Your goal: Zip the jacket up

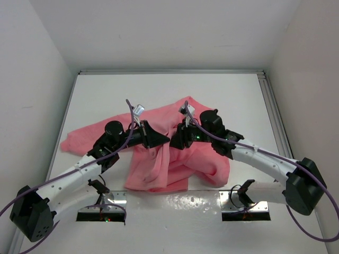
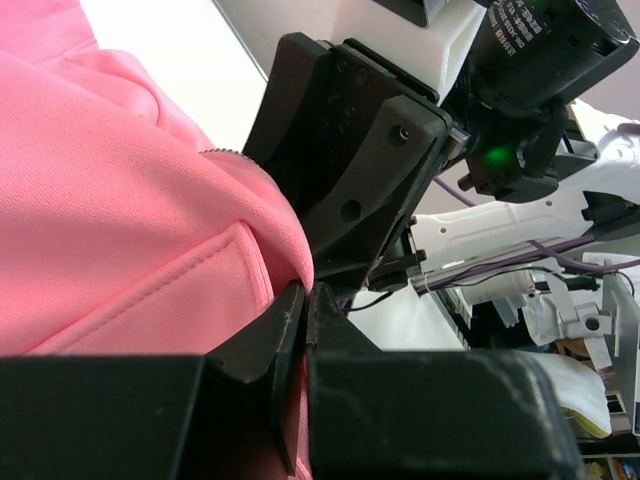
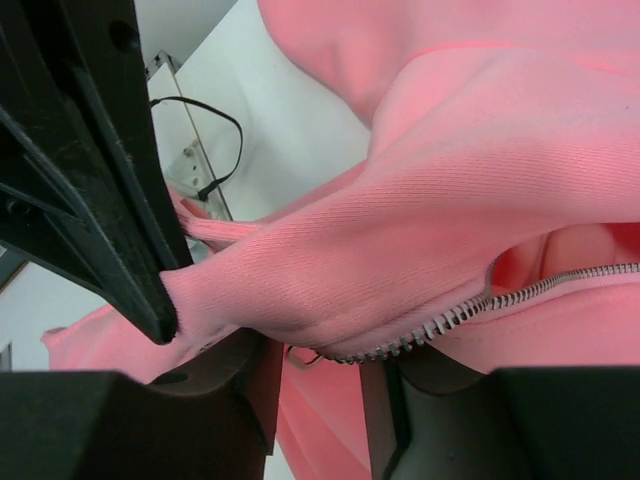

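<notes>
The salmon-pink jacket (image 1: 159, 172) lies crumpled in the middle of the white table, one sleeve (image 1: 79, 138) stretched left. My two grippers meet over its middle. My left gripper (image 1: 159, 140) is shut on a fold of the jacket's edge (image 2: 120, 220), fabric pinched between its jaws (image 2: 305, 298). My right gripper (image 1: 177, 140) faces it closely. In the right wrist view its jaws (image 3: 315, 352) stand apart below the lifted fabric (image 3: 450, 200). The zipper teeth (image 3: 450, 315) run across the gap. A small metal pull (image 3: 303, 358) hangs between the fingers, untouched.
White walls enclose the table on three sides. A metal rail (image 1: 273, 116) runs along the right edge. Two metal base plates (image 1: 103, 203) (image 1: 246, 207) with cables sit at the near edge by the arm bases.
</notes>
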`<state>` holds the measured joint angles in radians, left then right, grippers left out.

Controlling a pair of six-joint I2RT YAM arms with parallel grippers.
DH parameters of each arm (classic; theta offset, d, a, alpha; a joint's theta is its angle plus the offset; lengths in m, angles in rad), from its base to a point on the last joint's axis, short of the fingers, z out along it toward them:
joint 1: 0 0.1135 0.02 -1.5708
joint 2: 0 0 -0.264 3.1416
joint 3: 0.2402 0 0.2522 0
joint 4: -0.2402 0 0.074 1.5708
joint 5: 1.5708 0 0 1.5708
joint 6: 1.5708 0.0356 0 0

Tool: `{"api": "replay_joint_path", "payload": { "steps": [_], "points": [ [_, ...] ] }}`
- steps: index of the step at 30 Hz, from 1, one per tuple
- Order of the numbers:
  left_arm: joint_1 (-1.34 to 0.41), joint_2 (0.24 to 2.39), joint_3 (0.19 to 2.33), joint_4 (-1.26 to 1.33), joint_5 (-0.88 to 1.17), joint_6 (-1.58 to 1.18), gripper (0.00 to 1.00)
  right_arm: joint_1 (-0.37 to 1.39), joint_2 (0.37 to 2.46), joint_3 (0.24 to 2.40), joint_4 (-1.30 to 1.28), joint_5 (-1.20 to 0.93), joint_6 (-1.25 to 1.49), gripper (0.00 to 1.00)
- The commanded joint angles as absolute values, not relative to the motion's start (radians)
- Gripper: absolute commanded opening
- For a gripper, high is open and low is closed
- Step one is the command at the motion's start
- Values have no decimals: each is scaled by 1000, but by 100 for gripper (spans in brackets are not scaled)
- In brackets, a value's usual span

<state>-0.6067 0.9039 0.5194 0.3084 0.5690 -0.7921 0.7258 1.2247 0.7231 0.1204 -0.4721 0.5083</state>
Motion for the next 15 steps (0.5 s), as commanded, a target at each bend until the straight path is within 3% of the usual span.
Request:
{"api": "replay_joint_path", "payload": {
  "steps": [1, 10, 12, 13, 15],
  "points": [
    [-601, 896, 525, 390, 609, -818, 0, 733, 1198, 733, 195, -433, 512, 33],
    [-601, 891, 552, 300, 569, -767, 0, 732, 1172, 715, 156, -397, 503, 3],
    [-601, 888, 590, 233, 522, -723, 13, 732, 1163, 716, 137, -388, 503, 0],
    [-603, 876, 609, 165, 494, -685, 26, 732, 1160, 716, 123, -387, 505, 0],
    [-603, 868, 629, 70, 435, -622, 41, 732, 1146, 713, 112, -374, 511, 0]
  ]
}}
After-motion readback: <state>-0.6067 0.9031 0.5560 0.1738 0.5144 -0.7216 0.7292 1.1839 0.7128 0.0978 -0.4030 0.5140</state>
